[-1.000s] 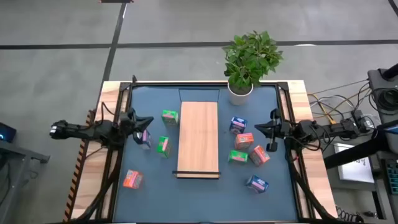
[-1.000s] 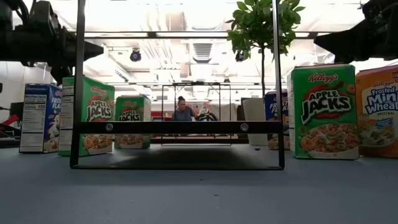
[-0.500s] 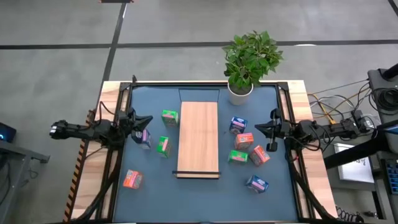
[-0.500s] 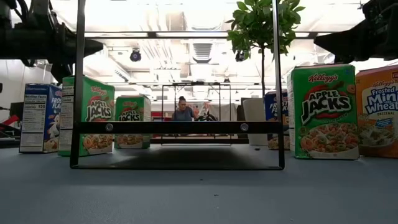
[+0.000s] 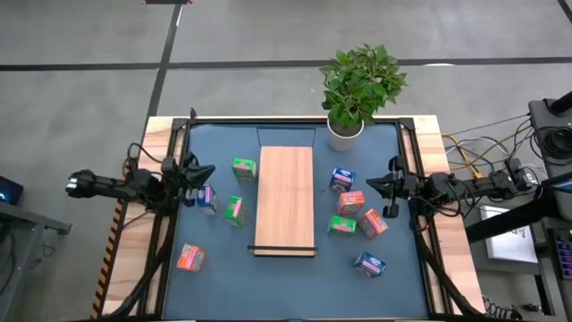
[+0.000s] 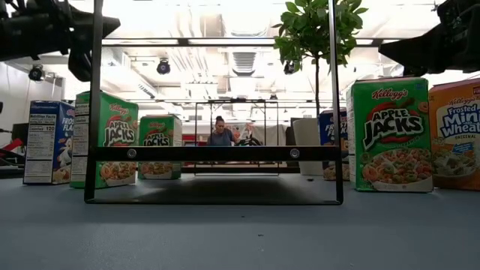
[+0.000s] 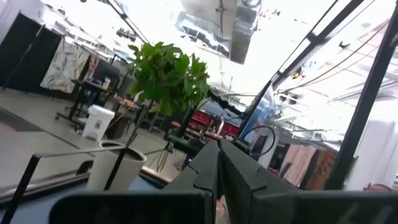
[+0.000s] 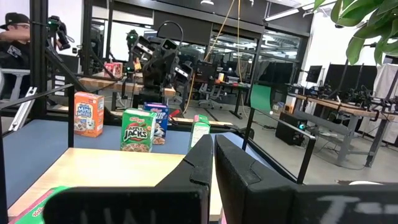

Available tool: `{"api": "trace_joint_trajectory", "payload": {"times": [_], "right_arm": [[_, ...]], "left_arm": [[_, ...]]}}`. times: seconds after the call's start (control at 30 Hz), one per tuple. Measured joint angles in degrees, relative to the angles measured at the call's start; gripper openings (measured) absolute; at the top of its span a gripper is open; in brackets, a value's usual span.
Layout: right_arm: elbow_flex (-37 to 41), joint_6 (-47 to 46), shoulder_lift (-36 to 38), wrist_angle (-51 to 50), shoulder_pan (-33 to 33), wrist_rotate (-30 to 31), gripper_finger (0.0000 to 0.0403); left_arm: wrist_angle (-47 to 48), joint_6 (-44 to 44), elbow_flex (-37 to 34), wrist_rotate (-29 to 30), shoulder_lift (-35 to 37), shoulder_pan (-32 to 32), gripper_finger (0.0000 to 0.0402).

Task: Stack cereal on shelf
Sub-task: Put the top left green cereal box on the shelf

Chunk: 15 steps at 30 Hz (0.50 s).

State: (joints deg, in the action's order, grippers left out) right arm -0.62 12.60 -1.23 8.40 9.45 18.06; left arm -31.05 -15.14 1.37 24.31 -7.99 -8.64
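Light-wood shelf (image 5: 285,199) lies flat, dark strip at one end; small printed boxes (image 5: 349,202) scattered both sides. My left pincer (image 5: 198,177) and right pincer (image 5: 375,185) pressed together, empty.

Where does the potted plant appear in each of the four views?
High view: potted plant at the table's far edge, right of centre, beyond the shelf.
Low view: its leaves at the top, right of centre; its white pot is behind the boxes.
Left wrist view: upper left.
Right wrist view: only leaves, top right corner.
Shared landmark: the shelf.
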Motion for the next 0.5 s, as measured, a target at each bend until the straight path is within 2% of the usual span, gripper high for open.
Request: {"api": "trace_joint_trajectory", "payload": {"times": [0.17, 0.37, 0.43, 0.5], "right_arm": [[0.0, 1.4, 0.0, 0.0, 0.0, 0.0, 0.0009], [0.0, 1.5, 0.0, 0.0, 0.0, 0.0, 0.0009], [0.0, 1.5, 0.0, 0.0, 0.0, 0.0, 0.0009], [0.0, 1.5, 0.0, 0.2, 0.0, 0.0, 0.0009]], "left_arm": [[-3.5, -0.2, 0.6, 0.0, -5.6, 0.0, 0.0000], [-3.2, 0.7, 7.2, 0.0, -15.6, 0.0, 0.0000], [-0.4, 2.5, 10.8, 0.0, -19.0, 0.0, 0.0000], [6.4, 4.4, 15.3, -0.1, -22.2, 0.0, 0.0000]]}}
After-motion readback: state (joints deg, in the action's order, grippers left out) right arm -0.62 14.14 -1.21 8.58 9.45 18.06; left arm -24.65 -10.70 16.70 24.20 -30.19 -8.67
